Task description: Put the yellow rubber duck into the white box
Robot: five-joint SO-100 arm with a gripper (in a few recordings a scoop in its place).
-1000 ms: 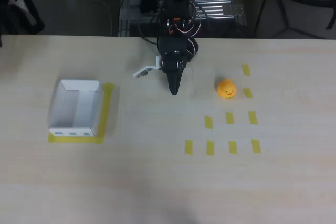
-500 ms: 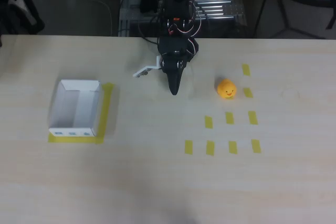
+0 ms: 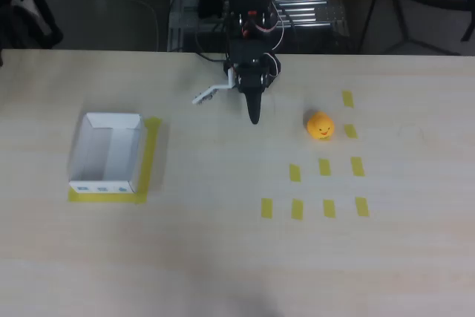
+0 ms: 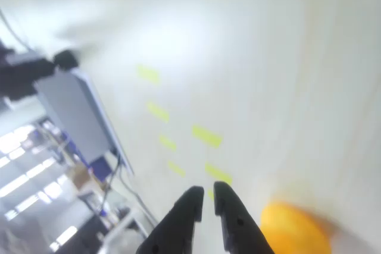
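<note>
The yellow rubber duck (image 3: 320, 125) sits on the table right of centre, among yellow tape marks; in the wrist view it is a blurred orange-yellow blob (image 4: 296, 230) at the bottom right. The white box (image 3: 108, 154) stands at the left on a yellow tape square, with blue-green marks on its near side. My black gripper (image 3: 254, 116) points down toward the table near the back edge, left of the duck and apart from it. In the wrist view its fingertips (image 4: 205, 197) stand nearly together with a thin gap and nothing between them.
Several yellow tape rectangles (image 3: 325, 167) lie in rows in front of the duck. A white part (image 3: 209, 94) sticks out left of the arm. Cables and a metal rack (image 3: 297, 1) sit behind the table. The front half of the table (image 3: 223, 257) is bare.
The gripper has drawn back toward the arm's base and swung a little right; its tip now sits higher in the overhead view. Duck and box have not moved.
</note>
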